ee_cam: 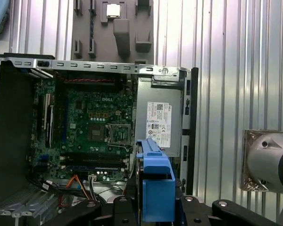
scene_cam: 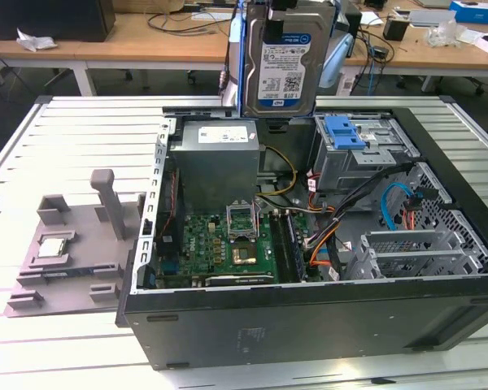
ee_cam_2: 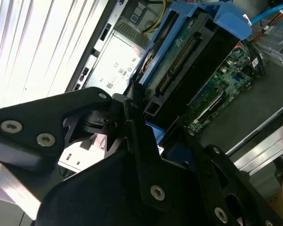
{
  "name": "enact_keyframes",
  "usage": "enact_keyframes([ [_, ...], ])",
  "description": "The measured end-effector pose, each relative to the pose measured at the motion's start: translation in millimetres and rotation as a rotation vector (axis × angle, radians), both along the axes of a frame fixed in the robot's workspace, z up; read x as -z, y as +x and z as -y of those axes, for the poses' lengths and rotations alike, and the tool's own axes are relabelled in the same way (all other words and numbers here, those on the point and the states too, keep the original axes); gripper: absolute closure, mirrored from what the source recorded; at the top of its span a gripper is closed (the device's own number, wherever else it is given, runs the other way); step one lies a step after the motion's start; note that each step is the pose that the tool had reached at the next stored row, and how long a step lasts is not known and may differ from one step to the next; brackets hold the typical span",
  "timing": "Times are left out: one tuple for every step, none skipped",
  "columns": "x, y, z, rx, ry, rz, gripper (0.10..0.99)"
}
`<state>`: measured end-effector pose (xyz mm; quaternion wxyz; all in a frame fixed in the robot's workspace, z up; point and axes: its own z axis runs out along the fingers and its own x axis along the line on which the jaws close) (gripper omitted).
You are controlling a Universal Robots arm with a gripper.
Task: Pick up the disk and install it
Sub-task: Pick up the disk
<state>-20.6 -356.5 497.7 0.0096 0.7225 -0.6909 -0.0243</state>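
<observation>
The disk (scene_cam: pixel 281 61), a silver hard drive with a white-and-blue label and a blue bracket along its edges, hangs upright above the back of the open computer case (scene_cam: pixel 309 325). My gripper (ee_cam_2: pixel 148 125) is shut on it, its black fingers (ee_cam_2: pixel 132 108) clamping one end. In the second wrist view the disk (ee_cam_2: pixel 188 56) shows its green circuit side. In the first wrist view the blue bracket edge of the disk (ee_cam: pixel 155 183) sits between the gripper (ee_cam: pixel 155 209) parts, over the power supply (ee_cam: pixel 158 117) and the motherboard (ee_cam: pixel 94 122).
A grey metal drive cage with a blue latch (scene_cam: pixel 350 134) stands at the case's back, on the exterior view's right. Cables (scene_cam: pixel 325 236) cross the case interior. A grey fixture (scene_cam: pixel 65 252) holding a small processor chip (scene_cam: pixel 53 248) lies beside the case.
</observation>
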Motion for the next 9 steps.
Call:
enact_keyframes([
  [0.3,0.1,0.7,0.000,0.000,0.0000,0.718],
  [0.4,0.1,1.5,0.000,0.000,0.0000,0.718],
  [0.7,0.2,3.0,0.000,0.000,0.0000,0.718],
  [1.0,0.2,5.1,0.000,0.000,0.0000,0.718],
  [1.1,0.3,6.5,0.000,0.000,0.0000,0.718],
  [1.5,0.3,10.0,0.000,0.000,-0.0001,0.718],
  [1.7,0.4,12.0,0.000,0.000,0.0000,0.718],
  [1.9,0.4,14.5,0.000,0.000,0.0000,0.718],
  [2.0,0.4,16.5,0.000,0.000,0.0000,0.718],
])
